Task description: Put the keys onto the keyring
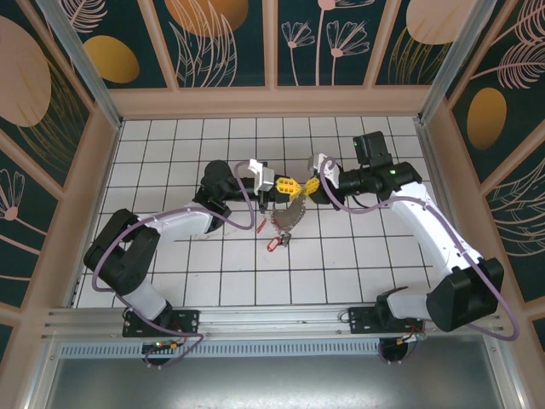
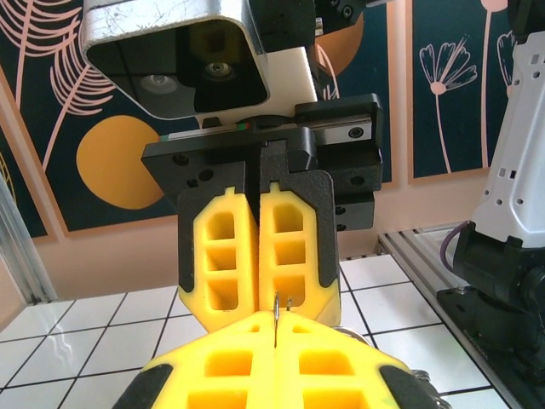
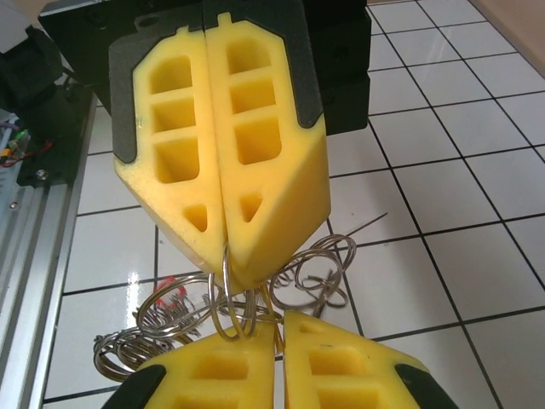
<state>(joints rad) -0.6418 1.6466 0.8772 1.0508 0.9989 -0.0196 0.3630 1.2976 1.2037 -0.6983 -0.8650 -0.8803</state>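
Inside a walled cell with a white tiled table [image 1: 170, 273], the left arm [image 1: 170, 226] and right arm [image 1: 426, 226] reach inward from the near edge and meet nose to nose above the middle of the floor. The left gripper [image 1: 289, 184] and right gripper [image 1: 305, 183] have their yellow fingertips almost touching, and the keyring [image 1: 283, 220] hangs just beneath them as a dangling bunch, clear of the tiles. In the right wrist view, the left gripper [image 3: 228, 256] has its jaws pressed together on a loop of wire at its tip. From there the keyring [image 3: 315, 273] spills down in overlapping silvery coils to the right gripper [image 3: 278, 328], whose jaws are drawn in close on the same loops. The left wrist view shows the left gripper [image 2: 274, 328] closed on a thin upright strand of the keyring [image 2: 277, 311], which rises to the tip of the right gripper [image 2: 260, 290], where the two fingers sit slightly apart with a narrow gap between them. A red tag [image 1: 274, 244] hangs at the bottom of the bunch and shows again among the coils [image 3: 174, 294]. Individual keys cannot be told apart within the cluster.
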